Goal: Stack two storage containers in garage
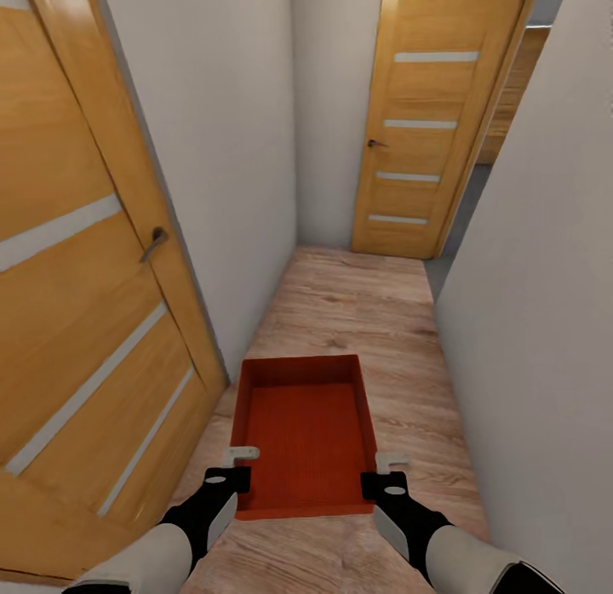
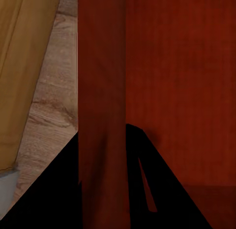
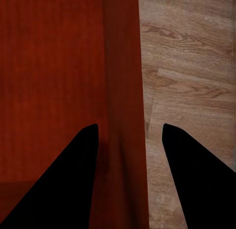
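Empty storage container (image 1: 305, 436), left hand (image 1: 239, 466), right hand (image 1: 377, 473) gripping walls

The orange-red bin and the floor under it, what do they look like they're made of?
The storage container looks like thin, matte plastic, judging by its plain slim walls and finely ribbed bottom, though a render leaves that open. The hallway floor looks like light wood planks or laminate, with visible grain and plank seams.

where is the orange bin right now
In the head view the storage container is carried low at centre over the hallway's wood-plank floor, between the left claw and right claw, with an orange door to its left.
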`<state>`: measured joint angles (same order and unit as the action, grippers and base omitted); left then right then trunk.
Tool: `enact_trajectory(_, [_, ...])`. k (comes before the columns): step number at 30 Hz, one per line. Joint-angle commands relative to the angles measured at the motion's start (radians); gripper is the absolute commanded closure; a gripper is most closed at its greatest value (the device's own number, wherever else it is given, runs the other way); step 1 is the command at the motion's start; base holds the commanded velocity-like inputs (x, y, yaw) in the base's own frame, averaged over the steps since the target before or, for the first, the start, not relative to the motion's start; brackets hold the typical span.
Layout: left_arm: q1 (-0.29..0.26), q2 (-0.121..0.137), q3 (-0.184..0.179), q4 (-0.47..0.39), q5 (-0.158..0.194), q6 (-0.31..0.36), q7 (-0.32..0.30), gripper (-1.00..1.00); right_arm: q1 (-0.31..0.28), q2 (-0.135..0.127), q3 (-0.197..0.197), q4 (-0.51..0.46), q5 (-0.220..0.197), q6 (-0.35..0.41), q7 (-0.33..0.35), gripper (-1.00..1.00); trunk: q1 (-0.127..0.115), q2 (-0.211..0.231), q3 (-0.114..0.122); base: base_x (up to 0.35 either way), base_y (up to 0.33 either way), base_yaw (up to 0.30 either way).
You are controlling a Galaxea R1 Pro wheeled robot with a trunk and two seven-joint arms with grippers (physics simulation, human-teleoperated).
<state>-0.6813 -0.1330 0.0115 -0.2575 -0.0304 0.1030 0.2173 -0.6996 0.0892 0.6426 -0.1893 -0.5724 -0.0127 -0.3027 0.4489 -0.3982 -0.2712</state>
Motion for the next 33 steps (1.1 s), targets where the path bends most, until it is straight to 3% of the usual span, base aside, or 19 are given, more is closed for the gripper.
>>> enact_trajectory(1, [0.0, 0.092, 0.027, -0.002, 0.049, 0.006, -0.064, 1.0, -0.001, -0.025, -0.036, -0.006, 0.005, -0.029, 0.01, 1.0, 0.001, -0.002, -0.002, 0.324, 0.0, -0.195])
enact_trajectory(18, [0.0, 0.092, 0.027, -0.002, 0.049, 0.006, -0.064, 1.0, -0.001, -0.024, -0.035, -0.006, 0.005, -0.029, 0.01, 1.0, 0.001, -0.002, -0.002, 0.324, 0.0, -0.227])
enact_trajectory(33, [0.0, 0.092, 0.027, -0.002, 0.049, 0.006, -0.064, 1.0, -0.001, -0.026, -0.035, -0.006, 0.005, -0.029, 0.01, 1.0, 0.001, -0.002, -0.002, 0.324, 0.0, -0.015])
